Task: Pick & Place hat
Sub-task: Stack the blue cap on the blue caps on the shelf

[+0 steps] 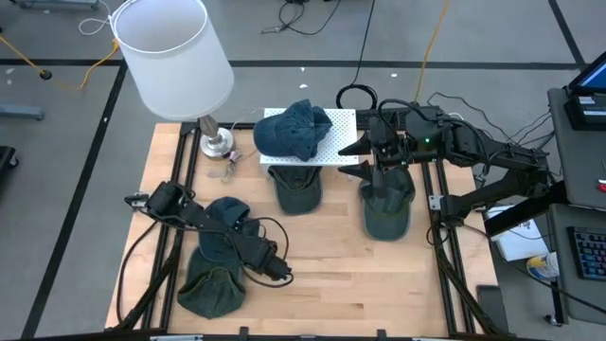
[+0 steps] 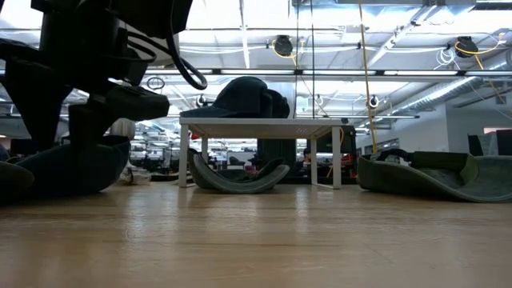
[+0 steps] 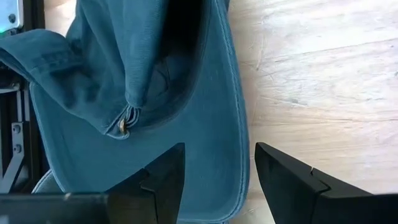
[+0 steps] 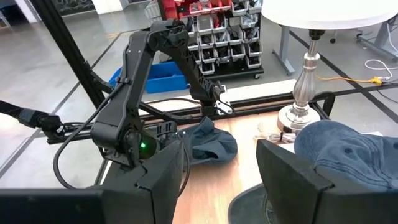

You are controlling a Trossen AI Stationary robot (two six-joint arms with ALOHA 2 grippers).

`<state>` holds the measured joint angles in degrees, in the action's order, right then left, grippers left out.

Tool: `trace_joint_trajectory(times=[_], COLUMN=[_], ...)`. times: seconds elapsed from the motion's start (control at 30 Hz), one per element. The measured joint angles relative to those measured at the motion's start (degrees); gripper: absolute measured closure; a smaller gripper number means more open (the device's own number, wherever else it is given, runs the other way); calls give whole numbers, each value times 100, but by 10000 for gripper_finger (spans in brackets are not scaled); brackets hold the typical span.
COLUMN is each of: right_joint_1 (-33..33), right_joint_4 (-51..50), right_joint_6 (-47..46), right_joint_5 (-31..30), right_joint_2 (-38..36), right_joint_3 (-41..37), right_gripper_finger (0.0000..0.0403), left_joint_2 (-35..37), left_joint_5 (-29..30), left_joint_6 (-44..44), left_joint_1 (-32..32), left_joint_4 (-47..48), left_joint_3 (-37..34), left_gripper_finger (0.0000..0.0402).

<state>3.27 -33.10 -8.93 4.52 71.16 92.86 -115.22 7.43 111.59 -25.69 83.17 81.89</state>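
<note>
Several caps are on the table. A teal hat lies upside down at the left. My left gripper points down over its brim, open. A dark green hat lies nearer the near edge. A blue hat sits on a white perforated stand. One green hat lies partly under the stand. Another green hat lies at the right. My right gripper is open and level above it, pointing left beside the stand's right end. My left gripper comes at the teal hat's brim from above, pointing down, with the brim's edge running between its open fingers. I cannot tell whether the fingertips touch the cloth. My right gripper touches nothing.
A lamp with a white shade stands on its metal base at the far left corner. Black frame rails run along both side edges. Bare wood lies in the near middle. Cables hang beyond the far edge.
</note>
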Motion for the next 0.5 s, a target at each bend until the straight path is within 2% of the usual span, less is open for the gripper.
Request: trace_joint_trajectory(times=[0.1, 0.2, 0.5], right_joint_1=[0, 0, 0], right_joint_4=[0, 2, 4], right_joint_6=[86, 88, 278], right_joint_5=[-1, -1, -1], right_joint_2=[0, 0, 0], right_joint_3=[0, 0, 0], right_gripper_finger=[206, 206, 206], left_joint_2=[0, 2, 2], left_joint_5=[-33, -90, -95], left_joint_6=[-3, -6, -201], left_joint_1=[0, 0, 0], left_joint_4=[54, 75, 67], left_joint_3=[0, 0, 0], left_gripper_finger=[203, 220, 330])
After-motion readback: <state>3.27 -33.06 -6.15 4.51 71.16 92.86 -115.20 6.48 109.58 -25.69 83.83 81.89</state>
